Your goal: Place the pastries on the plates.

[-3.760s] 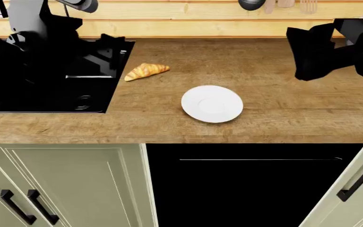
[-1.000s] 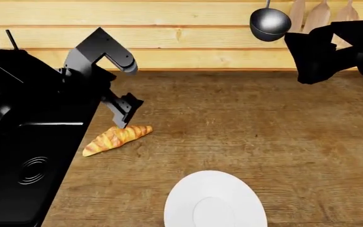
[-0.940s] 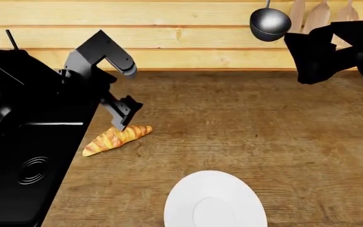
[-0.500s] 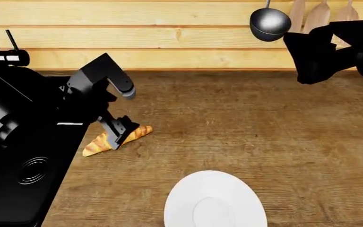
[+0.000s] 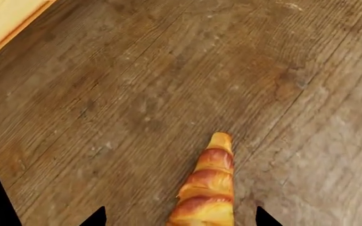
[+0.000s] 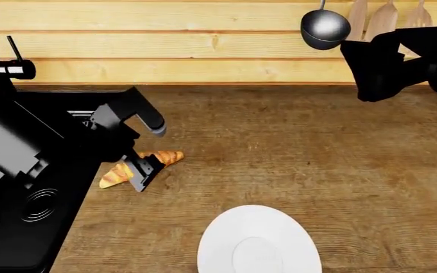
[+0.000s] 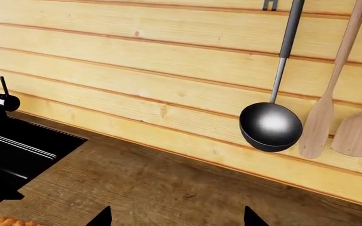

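Straddling croissant [image 6: 160, 157], left tool [image 6: 144, 173], open-jawed

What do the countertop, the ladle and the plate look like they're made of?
Countertop: brown wood, matte, visible grain and knots.
Ladle: probably metal, dark polished bowl with a bright highlight.
Plate: likely glazed ceramic, plain white and smooth, though a render can't confirm it.
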You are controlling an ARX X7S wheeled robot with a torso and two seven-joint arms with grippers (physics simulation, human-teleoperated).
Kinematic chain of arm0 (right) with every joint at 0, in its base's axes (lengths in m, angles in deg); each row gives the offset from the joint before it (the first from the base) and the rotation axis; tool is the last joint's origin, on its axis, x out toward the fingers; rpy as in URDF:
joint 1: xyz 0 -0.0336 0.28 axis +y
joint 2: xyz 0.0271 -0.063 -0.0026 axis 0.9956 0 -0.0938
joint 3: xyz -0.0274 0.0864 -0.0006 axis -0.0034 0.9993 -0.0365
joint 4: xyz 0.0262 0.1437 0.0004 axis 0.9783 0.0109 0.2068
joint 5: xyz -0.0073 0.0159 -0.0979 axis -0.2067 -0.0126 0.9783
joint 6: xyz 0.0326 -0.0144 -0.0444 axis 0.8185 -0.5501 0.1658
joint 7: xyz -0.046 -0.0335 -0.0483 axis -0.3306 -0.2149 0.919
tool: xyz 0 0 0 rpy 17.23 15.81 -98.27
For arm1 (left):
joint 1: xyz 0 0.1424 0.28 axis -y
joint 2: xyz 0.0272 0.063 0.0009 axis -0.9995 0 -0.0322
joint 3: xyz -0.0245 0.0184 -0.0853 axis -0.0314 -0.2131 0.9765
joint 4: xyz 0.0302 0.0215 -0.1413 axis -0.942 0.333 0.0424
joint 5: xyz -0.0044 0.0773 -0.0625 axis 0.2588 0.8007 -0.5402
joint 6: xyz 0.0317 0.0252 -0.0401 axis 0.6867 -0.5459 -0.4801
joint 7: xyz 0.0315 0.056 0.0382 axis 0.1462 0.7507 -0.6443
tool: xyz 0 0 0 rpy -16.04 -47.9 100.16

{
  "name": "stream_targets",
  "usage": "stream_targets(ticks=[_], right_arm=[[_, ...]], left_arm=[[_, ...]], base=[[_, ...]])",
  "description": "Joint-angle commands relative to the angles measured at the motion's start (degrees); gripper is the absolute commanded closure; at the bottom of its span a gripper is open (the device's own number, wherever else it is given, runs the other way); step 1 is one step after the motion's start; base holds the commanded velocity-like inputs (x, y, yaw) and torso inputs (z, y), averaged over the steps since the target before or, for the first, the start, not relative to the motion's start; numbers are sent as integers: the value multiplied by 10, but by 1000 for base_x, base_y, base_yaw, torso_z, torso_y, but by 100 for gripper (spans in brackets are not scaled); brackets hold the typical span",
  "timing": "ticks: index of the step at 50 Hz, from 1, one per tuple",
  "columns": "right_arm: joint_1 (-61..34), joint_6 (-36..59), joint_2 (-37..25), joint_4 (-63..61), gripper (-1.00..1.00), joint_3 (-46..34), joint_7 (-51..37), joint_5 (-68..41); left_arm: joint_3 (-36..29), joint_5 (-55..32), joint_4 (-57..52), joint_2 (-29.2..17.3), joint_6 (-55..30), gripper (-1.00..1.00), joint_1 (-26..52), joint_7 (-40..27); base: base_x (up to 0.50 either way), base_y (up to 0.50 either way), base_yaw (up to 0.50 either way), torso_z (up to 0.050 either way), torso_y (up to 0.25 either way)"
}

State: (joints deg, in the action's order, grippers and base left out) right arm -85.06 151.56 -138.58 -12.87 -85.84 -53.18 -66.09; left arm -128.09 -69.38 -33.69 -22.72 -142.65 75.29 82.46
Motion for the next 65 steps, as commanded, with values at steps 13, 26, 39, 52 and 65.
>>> stream_targets(ticks=[13,26,39,52,65], right_arm=[[-3,-6,-4,2,-100,-9,-2,-7],[-2,-11,-6,1,-100,-12,-3,-7],[-5,-11,-9,-1,-100,-18,5,-3],[-8,-12,-11,-3,-100,-23,11,2],[-7,-17,-13,-9,-100,-24,27,12]], left_arm=[[-11,-11,24,13,-24,-100,-20,0],[6,-18,45,23,-34,100,-7,-9],[37,-48,-30,1,-60,100,2,-32],[91,-109,-181,-34,-95,100,17,-62],[152,-240,-381,-15,-172,100,1,-142]], base=[[0,0,0,0,0],[0,0,0,0,0],[0,0,0,0,0],[0,0,0,0,0],[0,0,0,0,0]])
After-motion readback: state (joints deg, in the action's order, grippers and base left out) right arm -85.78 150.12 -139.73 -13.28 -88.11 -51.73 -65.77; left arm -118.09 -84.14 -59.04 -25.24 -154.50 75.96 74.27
